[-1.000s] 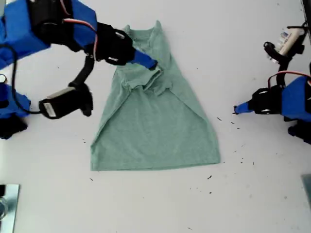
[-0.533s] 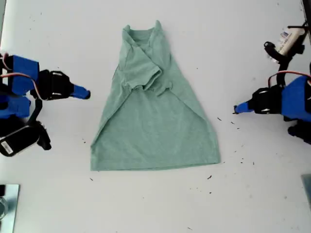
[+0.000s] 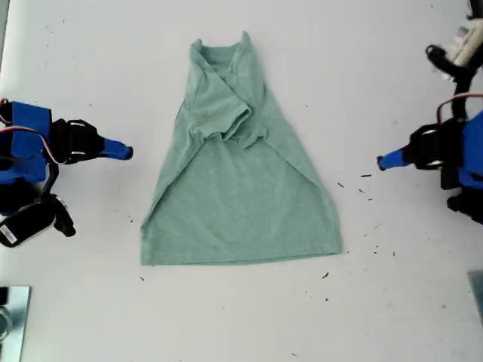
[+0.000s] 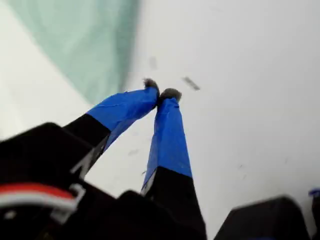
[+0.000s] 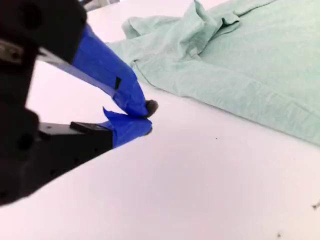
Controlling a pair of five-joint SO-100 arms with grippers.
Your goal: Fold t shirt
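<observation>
My first hand (image 3: 382, 161) sat low at the exterior view's right, tips together and empty; my second hand (image 3: 126, 152) sat likewise at that view's left, tips pinched on nothing. Both pointed inward, apart from the shirt (image 3: 241, 196), which lay flat mid-tabletop (image 3: 377, 302), sleeves folded in. Bare tabletop lay on both flanks, with dark specks (image 3: 365, 176) near my first hand.

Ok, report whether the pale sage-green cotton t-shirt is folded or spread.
Partly folded: the pale sage-green cotton t-shirt has both sleeves turned inward; its hem lies spread flat.
</observation>
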